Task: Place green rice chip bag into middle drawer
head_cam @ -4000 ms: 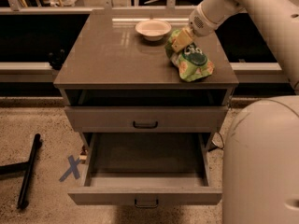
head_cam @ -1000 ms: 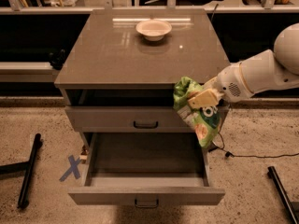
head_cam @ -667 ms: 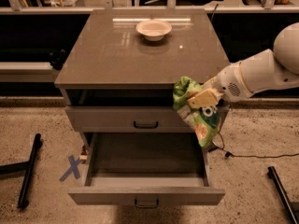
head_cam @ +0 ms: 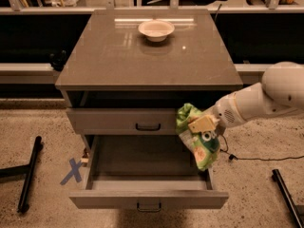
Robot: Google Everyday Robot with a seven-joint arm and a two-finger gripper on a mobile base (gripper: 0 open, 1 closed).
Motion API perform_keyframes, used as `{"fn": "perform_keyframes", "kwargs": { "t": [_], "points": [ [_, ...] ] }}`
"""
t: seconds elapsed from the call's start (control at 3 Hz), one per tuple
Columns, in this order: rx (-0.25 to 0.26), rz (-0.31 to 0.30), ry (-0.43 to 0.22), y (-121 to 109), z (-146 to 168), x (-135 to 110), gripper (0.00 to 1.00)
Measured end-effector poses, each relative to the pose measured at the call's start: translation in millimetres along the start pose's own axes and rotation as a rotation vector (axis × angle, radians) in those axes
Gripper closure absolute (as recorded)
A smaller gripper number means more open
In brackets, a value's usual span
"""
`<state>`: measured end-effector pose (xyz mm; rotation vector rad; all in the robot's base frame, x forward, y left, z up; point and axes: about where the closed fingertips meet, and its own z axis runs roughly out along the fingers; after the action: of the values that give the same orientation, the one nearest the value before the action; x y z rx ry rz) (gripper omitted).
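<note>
My gripper [head_cam: 201, 126] is shut on the green rice chip bag [head_cam: 202, 147], a crinkled bright green pouch that hangs down from the fingers. The bag is held in the air over the right end of the open middle drawer [head_cam: 147, 198], in front of the right part of the upper drawer front [head_cam: 123, 120]. The middle drawer is pulled out wide and its inside shows bare. My white arm [head_cam: 266, 99] reaches in from the right edge.
A white bowl [head_cam: 156, 29] stands at the back of the cabinet top [head_cam: 118, 61]. A blue X mark [head_cam: 72, 170] is on the floor at the left. Black bars [head_cam: 28, 179] lie on the floor at left and right. A cable [head_cam: 256, 158] runs along the floor at right.
The bag was lifted off the cabinet top and carried down in front of the cabinet. Over the last second it has moved slightly lower toward the open drawer.
</note>
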<state>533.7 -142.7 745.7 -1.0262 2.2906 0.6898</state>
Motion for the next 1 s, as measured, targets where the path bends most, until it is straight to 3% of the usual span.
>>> {"fn": "perform_keyframes", "kwargs": {
  "t": [0.67,1.0],
  "points": [
    [-0.043,0.147,0.089,-20,68,66,1.0],
    [-0.062,0.193,0.113,-26,95,83,1.0]
  ]
}}
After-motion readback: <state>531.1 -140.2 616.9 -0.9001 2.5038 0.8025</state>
